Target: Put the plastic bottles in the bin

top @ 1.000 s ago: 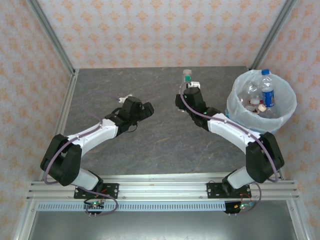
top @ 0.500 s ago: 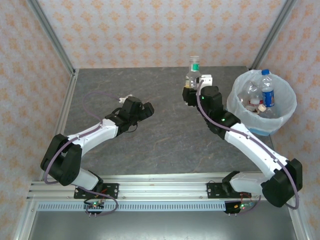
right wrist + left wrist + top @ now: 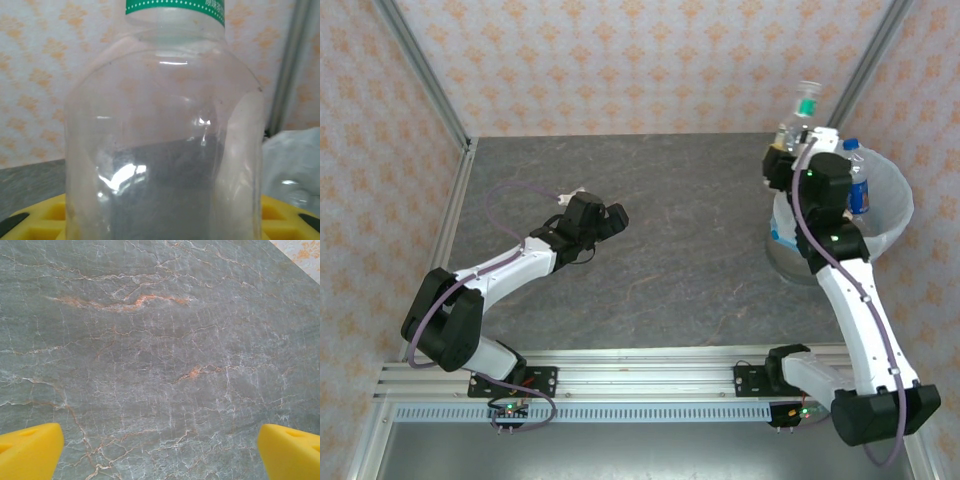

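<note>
A clear plastic bottle (image 3: 798, 118) with a green neck band stands upright in the air, my right gripper (image 3: 790, 152) shut on its lower body. It hangs at the left rim of the bin (image 3: 898, 196), a light-blue bucket lined with a white bag. In the right wrist view the bottle (image 3: 165, 135) is very close, with yellow fingers (image 3: 40, 220) on either side and the bag (image 3: 295, 155) to the right. Inside the bin a blue-capped bottle (image 3: 857, 182) leans among others. My left gripper (image 3: 616, 216) hovers open over bare table (image 3: 160, 340), its yellow fingertips (image 3: 30, 450) wide apart.
The grey marble table (image 3: 650, 270) is walled by patterned panels with metal posts (image 3: 865, 60) at the back corners. An aluminium rail (image 3: 640, 375) runs along the near edge. The bin stands in the back right corner, close to the wall.
My right arm has swung right and upward, carrying the green-banded bottle from the back middle of the table to the bin's left rim. The left arm has stayed still.
</note>
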Robot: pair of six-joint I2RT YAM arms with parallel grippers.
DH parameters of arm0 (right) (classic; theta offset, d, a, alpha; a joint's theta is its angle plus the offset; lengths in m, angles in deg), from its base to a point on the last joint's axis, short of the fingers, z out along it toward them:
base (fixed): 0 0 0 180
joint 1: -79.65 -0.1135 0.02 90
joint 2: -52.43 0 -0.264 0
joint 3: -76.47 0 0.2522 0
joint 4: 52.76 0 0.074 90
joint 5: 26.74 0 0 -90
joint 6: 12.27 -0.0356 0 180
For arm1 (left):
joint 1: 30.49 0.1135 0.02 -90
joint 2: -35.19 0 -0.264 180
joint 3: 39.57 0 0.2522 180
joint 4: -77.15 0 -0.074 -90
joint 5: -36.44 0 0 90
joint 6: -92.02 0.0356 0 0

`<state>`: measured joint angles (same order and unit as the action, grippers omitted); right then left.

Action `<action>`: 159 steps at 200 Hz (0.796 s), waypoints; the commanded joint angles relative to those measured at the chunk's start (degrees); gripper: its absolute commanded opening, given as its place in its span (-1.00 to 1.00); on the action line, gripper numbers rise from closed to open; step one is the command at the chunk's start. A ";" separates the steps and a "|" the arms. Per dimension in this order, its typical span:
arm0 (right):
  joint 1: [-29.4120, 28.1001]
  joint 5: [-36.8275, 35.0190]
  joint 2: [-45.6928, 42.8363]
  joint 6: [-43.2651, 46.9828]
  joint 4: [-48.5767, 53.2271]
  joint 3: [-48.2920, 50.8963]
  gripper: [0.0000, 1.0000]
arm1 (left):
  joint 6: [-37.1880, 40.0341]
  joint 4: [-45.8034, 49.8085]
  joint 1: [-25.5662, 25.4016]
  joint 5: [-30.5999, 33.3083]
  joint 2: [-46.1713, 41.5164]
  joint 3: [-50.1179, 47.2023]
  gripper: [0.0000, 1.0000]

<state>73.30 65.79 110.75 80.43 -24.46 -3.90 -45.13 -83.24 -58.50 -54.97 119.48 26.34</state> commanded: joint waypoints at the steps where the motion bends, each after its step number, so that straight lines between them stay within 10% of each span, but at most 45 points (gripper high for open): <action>1: 4.75 2.27 -1.35 2.86 3.78 -1.35 -0.02 | -0.55 0.96 0.55 1.42 -0.44 1.50 1.00; 58: 13.54 0.78 -0.43 5.10 4.70 -0.62 0.03 | 1.32 2.95 0.94 3.55 -1.70 1.94 1.00; 109: 13.46 -3.58 0.54 6.77 5.22 3.04 0.65 | 5.76 8.15 6.77 10.55 -9.30 0.97 1.00; 159: 13.09 -6.76 -1.33 2.91 7.21 -0.80 0.80 | 7.25 9.90 11.07 13.27 -15.35 -1.89 1.00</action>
<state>86.57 60.43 111.37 85.79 -18.75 -1.22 -39.87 -76.45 -48.62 -45.88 106.30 26.42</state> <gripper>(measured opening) 0.882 0.999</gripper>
